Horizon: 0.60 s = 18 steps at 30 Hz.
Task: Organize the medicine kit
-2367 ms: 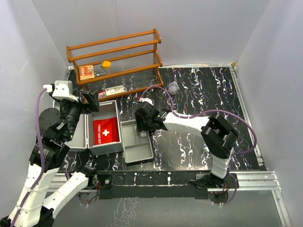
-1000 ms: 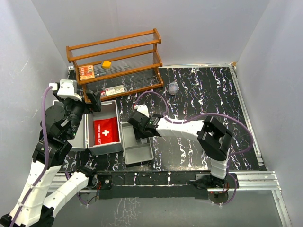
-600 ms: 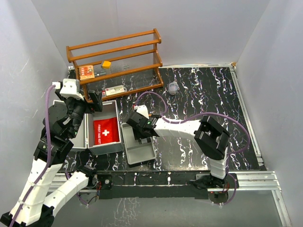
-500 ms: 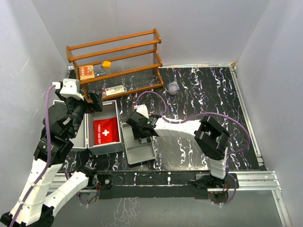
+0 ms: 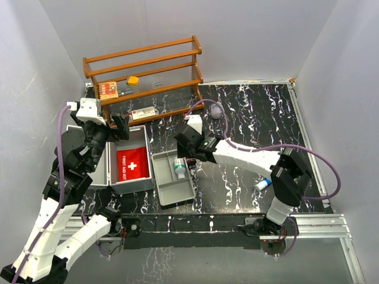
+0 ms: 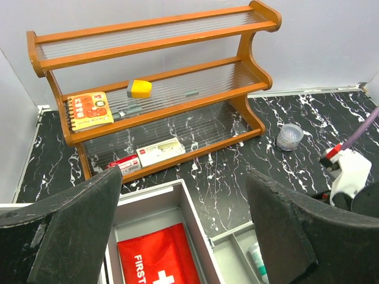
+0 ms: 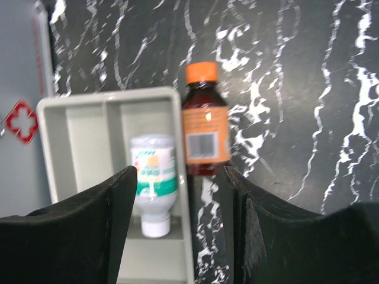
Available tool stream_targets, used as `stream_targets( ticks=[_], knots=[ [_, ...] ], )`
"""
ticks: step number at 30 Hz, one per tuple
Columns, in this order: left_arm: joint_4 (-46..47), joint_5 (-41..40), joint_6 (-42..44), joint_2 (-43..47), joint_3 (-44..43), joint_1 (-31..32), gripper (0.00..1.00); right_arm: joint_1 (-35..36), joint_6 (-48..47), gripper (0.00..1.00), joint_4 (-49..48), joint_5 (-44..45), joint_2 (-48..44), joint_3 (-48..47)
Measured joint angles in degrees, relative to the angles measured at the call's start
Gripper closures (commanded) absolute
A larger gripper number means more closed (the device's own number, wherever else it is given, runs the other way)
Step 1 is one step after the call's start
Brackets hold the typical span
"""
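Right gripper (image 7: 177, 177), fingers spread and empty, hovers over an amber bottle (image 7: 205, 127) lying just outside the right wall of the grey tray (image 7: 77, 148). Closing here could catch that wall or roll the bottle away. A white bottle (image 7: 154, 177) lies inside the tray. The medicine kit (image 5: 131, 187) sits open at near left. The left gripper (image 6: 183, 177) hangs above it, also spread. A wooden rack (image 5: 145, 77) stands at the far side.

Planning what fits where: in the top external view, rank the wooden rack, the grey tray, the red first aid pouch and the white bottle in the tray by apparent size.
1. wooden rack, clearly largest
2. grey tray
3. red first aid pouch, somewhat smaller than the tray
4. white bottle, smallest
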<state>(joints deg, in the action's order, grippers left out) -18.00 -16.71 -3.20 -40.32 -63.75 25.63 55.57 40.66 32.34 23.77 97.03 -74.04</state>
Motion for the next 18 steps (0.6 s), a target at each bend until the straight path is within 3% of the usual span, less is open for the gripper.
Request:
stream_targets(
  ticks=[7, 13, 18],
  knots=[
    [0.0, 0.6, -0.3, -0.3, 0.0, 0.0, 0.16, -6.0, -3.8, 0.45, -1.3, -3.6, 2.7, 1.3],
    [0.0, 0.7, 0.1, -1.0, 0.0, 0.0, 0.16, -6.9, -6.8, 0.55, -1.7, -6.9, 7.6, 1.3],
    [0.0, 0.7, 0.1, -1.3, 0.1, 0.0, 0.16, -8.2, -7.8, 0.57, -3.0, -8.6, 8.1, 1.3]
  ],
)
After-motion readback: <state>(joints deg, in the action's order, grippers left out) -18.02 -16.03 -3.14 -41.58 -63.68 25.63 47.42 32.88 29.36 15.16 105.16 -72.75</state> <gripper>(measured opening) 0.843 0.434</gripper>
